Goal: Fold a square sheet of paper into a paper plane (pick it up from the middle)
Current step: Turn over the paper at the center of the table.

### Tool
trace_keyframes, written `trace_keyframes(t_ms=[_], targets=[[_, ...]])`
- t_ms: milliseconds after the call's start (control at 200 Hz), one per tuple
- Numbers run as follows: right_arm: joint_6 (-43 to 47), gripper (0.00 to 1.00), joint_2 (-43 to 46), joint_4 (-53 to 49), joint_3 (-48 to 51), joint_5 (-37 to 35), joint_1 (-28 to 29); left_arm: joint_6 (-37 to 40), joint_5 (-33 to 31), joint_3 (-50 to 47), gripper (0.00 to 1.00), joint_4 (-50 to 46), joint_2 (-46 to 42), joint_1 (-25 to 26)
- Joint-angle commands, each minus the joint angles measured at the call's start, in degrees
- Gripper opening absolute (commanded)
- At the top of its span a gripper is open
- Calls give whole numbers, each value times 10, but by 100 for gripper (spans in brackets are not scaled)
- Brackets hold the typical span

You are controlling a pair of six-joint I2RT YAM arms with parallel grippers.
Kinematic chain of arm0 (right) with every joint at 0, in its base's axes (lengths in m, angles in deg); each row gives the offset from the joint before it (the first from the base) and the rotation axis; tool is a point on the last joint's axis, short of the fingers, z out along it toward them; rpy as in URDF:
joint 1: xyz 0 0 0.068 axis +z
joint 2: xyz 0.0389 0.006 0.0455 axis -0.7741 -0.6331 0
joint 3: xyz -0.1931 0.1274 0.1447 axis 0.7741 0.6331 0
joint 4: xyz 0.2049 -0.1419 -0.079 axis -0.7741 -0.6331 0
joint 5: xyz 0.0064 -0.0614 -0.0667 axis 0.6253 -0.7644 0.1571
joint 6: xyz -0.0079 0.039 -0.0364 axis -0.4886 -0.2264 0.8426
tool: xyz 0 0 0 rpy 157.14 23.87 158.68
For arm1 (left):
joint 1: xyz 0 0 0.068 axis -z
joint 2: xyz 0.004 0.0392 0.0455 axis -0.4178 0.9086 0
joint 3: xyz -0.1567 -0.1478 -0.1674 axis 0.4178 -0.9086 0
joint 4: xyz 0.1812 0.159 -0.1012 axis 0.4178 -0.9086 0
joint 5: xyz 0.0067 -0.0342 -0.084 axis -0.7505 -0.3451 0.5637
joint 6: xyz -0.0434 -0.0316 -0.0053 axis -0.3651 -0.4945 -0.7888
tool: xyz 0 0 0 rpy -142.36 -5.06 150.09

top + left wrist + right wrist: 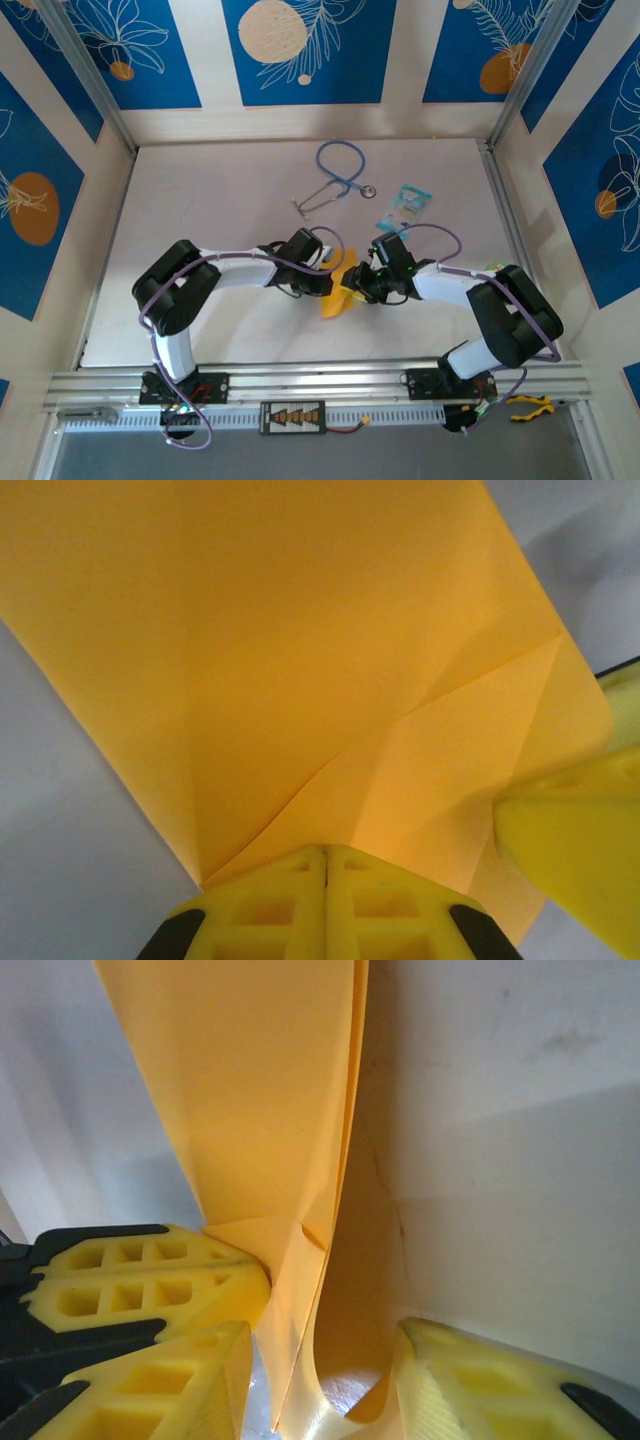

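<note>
Paper point(334, 300): partly hidden from you beneath the arms point(440, 285); wrist views crop its top.
Packet point(405, 208): print too small to read.

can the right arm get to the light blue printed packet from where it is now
Probably yes: the light-blue printed packet lies just beyond the right gripper with nothing between, though its open jaws must first clear the folded orange-yellow paper sheet.

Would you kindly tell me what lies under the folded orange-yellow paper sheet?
Around the folded orange-yellow paper sheet, white tabletop shows; the patch directly beneath is covered by the paper, so anything there cannot be seen.
</note>
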Motion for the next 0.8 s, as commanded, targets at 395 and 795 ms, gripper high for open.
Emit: trace_keyframes(t_ms=[395, 795], targets=[[47, 38, -40, 59, -5, 64, -49, 2, -4, -16, 0, -45, 9, -2], [48, 27, -58, 96, 17, 69, -60, -1, -2, -18, 0, -42, 0, -3]])
